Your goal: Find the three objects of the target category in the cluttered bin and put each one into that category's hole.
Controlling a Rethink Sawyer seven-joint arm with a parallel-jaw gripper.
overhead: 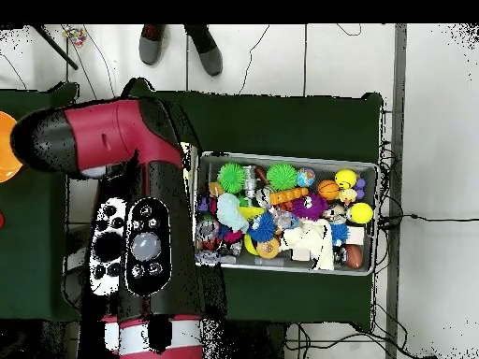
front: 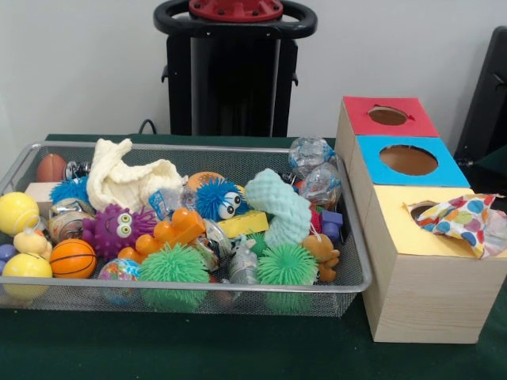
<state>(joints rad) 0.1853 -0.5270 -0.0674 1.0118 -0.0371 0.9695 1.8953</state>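
Sitting on the green worktop (front: 238, 348), the wire-mesh bin (front: 352, 237) is packed w/ toys: cream knitted cloth (front: 131, 180) at back left, purple googly-eyed ball (front: 117, 229), blue fuzzy ball (front: 218, 198), two green spiky balls (front: 174, 265) at the front, mint foam piece (front: 277, 207), orange basketball (front: 73, 258), yellow balls at the left end. Can't pick out any polka-dot cloth inside the bin in either view.

Right of the bin, front view, three wooden boxes stand in a row: red-faced box (front: 388, 116) farthest, blue-faced box (front: 408, 161) in the middle, yellow-faced box (front: 412, 229) nearest. One polka-dot cloth bunch (front: 463, 220) lies on the yellow face, over its hole (front: 420, 210), mostly hanging outside; only a sliver of the opening shows.

Overhead: bin (overhead: 370, 168) visible w/ the same clutter; red and black arm (overhead: 140, 224) covers the area beside it, boxes hidden underneath. Pincer not seen in either view, so can't tell if it's apart or together. Two shoes (overhead: 178, 47) of a person show at the top edge.
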